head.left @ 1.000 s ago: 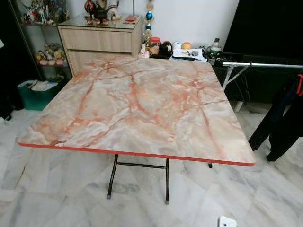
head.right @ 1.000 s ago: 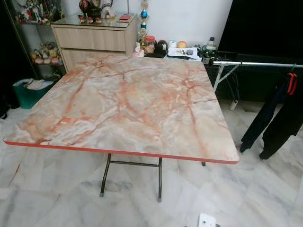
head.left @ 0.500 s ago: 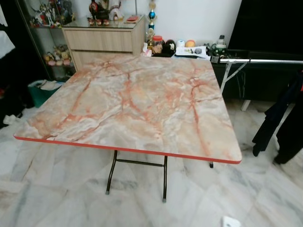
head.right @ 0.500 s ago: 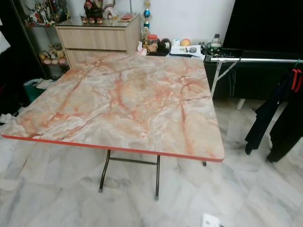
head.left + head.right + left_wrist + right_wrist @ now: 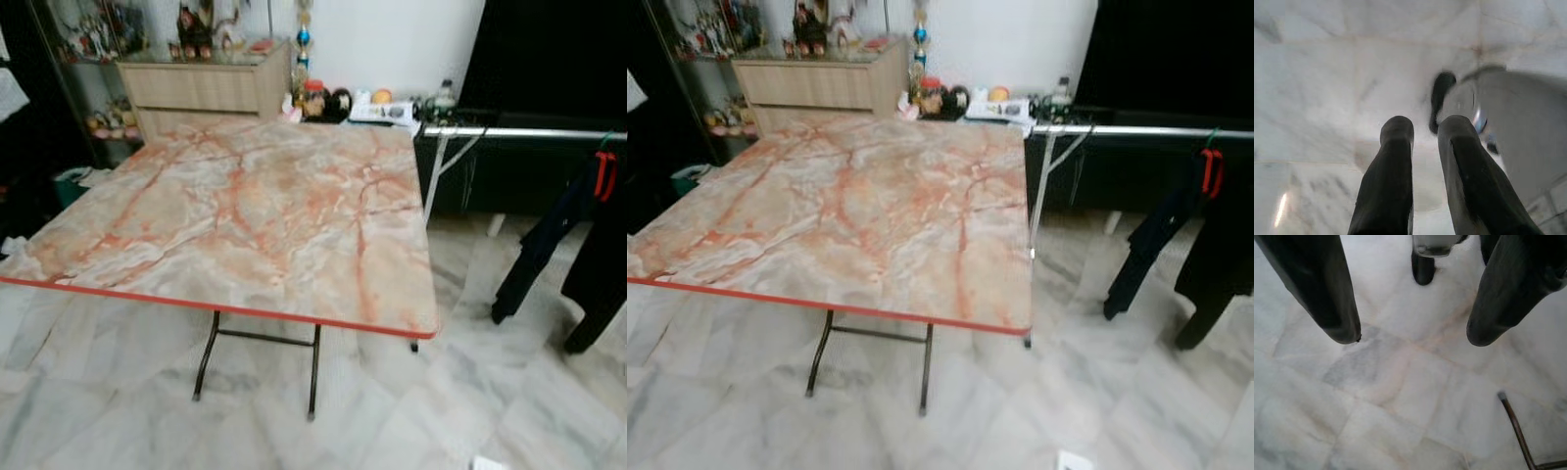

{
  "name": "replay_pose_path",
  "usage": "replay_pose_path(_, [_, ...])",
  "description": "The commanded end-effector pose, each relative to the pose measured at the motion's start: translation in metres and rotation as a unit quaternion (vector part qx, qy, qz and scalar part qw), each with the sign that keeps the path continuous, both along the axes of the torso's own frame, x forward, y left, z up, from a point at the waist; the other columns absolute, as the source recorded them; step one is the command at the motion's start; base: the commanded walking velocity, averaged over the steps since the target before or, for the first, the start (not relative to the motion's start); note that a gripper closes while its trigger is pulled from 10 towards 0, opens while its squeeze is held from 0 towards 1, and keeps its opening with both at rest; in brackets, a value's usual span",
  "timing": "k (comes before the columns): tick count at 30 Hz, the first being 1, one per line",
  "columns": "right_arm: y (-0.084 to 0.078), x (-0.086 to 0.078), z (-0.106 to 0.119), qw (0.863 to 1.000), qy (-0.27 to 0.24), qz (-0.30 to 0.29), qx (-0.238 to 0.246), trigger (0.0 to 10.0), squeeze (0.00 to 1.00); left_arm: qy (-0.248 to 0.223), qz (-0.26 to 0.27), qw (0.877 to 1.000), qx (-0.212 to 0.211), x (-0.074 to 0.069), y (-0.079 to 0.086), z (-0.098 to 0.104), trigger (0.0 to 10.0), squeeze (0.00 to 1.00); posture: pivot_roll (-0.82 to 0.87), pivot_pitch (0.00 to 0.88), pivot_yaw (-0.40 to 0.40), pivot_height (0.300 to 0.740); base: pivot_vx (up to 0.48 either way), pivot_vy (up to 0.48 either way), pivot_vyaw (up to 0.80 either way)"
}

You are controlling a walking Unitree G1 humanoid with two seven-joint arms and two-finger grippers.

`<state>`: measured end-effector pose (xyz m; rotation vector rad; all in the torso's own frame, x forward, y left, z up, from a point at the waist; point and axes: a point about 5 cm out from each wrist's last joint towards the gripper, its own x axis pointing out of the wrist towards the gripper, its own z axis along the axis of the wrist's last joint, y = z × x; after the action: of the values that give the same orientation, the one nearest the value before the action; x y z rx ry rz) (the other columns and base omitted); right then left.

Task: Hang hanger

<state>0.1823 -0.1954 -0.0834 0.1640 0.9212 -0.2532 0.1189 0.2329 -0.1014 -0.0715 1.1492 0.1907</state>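
Note:
A green hanger (image 5: 604,174) hangs on a silver rail (image 5: 519,132) at the right, among dark garments (image 5: 549,255) that reach down toward the floor. The rail runs from behind the table's far right corner out past the picture's right edge. My left gripper (image 5: 1424,128) hangs over the marble floor, its two black fingers close together with nothing between them. My right gripper (image 5: 1414,335) also points at the floor, fingers wide apart and empty. Both arms hang low, away from the rail.
A folding table (image 5: 225,211) with a marbled pink top and red edge stands in front of me, on thin metal legs (image 5: 1515,431). Behind it are a wooden cabinet (image 5: 206,86), a low shelf of small items (image 5: 382,103) and a green bin (image 5: 71,181). A white object (image 5: 1073,460) lies on the floor.
The whole view has swung to the right: the table now sits further left and the rail with its garments and green hanger is more in view. The things themselves have not moved.

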Motion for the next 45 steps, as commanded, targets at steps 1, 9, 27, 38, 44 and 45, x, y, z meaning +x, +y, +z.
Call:
replay_pose_path(1, [0.0116, -0.0026, -0.0021, 0.997, -0.015, 0.015, 0.072, 10.0, 0.00, -0.083, -0.063, 0.994, -0.020, 0.0500, -0.0203, 0.0153, 10.0, 0.00, 0.15, 0.000, 0.008, 0.740, 0.000, -0.334, 0.00])
replay_pose_path(9, [0.0138, -0.0017, -0.0019, 0.997, -0.018, 0.014, 0.074, 10.0, 0.00, -0.084, -0.063, 0.994, -0.019, 0.0502, -0.0183, 0.0159, 10.0, 0.00, 0.15, 0.000, 0.013, 0.740, 0.000, -0.327, 0.00])
replay_pose_path(27, [0.0123, -0.0024, -0.0020, 0.997, -0.017, 0.016, 0.072, 10.0, 0.00, -0.081, -0.065, 0.994, -0.021, 0.0495, -0.0232, 0.0144, 10.0, 0.00, 0.15, 0.000, 0.011, 0.740, 0.000, -0.329, 0.00])
replay_pose_path(38, [0.0106, -0.0026, -0.0019, 0.997, -0.018, 0.015, 0.070, 10.0, 0.00, -0.079, -0.061, 0.995, -0.020, 0.0484, -0.0213, 0.0142, 10.0, 0.00, 0.14, 0.000, 0.012, 0.740, 0.000, -0.237, 0.00])
replay_pose_path(44, [0.0099, -0.0026, -0.0018, 0.997, -0.018, 0.016, 0.068, 10.0, 0.00, -0.078, -0.063, 0.995, -0.018, 0.0486, -0.0193, 0.0147, 10.0, 0.00, 0.14, 0.000, 0.011, 0.740, 0.000, 0.000, 0.00])
replay_pose_path(45, [0.0098, -0.0025, -0.0017, 0.997, -0.018, 0.017, 0.067, 10.0, 0.00, -0.078, -0.063, 0.995, -0.018, 0.0486, -0.0191, 0.0147, 10.0, 0.00, 0.14, 0.000, 0.011, 0.740, 0.000, 0.000, 0.00])
